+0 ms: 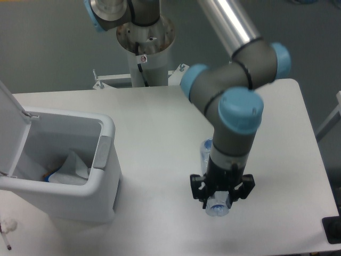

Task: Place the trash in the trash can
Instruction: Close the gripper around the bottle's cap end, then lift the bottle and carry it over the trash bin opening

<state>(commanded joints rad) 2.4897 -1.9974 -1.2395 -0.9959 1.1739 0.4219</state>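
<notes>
While the arm point(234, 101) reached down over the right half of the table point(154, 122), its gripper point(220, 198) hung above the tabletop with a clear crushed bottle point(217, 206) between its fingers. The jaws were clamped on the bottle, whose rounded end stuck out below the fingers toward the table's near edge, while another clear part of it showed beside the wrist, higher up. The wrist hid the middle of the bottle, and its cap could not be made out there. A soft shadow lay on the table under the gripper.

The can point(80, 176) stood at the table's left near corner, well apart from the gripper. Its lid point(9, 128) was swung up and back on the left side, leaving the top open, and the grey latch point(102, 152) sat on the wall facing the arm. Inside lay the wrapper point(72, 169), crumpled and whitish, against the bottom, with a small blue bit point(49, 176) showing just beside it.
</notes>
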